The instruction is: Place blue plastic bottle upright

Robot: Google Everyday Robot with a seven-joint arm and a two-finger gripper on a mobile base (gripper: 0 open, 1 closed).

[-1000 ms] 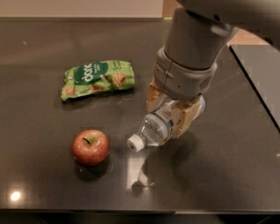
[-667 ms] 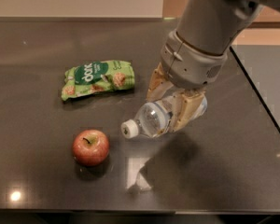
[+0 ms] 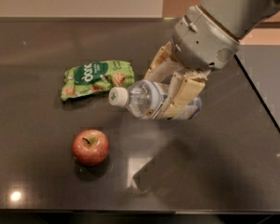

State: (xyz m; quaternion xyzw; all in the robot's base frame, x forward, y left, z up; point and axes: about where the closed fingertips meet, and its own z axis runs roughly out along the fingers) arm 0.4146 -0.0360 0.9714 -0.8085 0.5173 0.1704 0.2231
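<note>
The blue plastic bottle (image 3: 144, 99) is clear with a pale blue tint and a white cap that points left. It hangs nearly on its side above the dark table (image 3: 46, 171), with its shadow on the surface below. My gripper (image 3: 170, 90) is shut on the bottle's middle, its tan fingers (image 3: 184, 96) across the body. The grey arm reaches in from the upper right and stays above the bottle.
A red apple (image 3: 90, 147) sits on the table at the lower left of the bottle. A green snack bag (image 3: 96, 78) lies flat to the left of the gripper. The table's right edge (image 3: 266, 111) runs diagonally close to the arm.
My gripper has lifted the bottle off the table and turned it, so the cap has swung from low near the surface up and to the left. The apple and bag have not moved.
</note>
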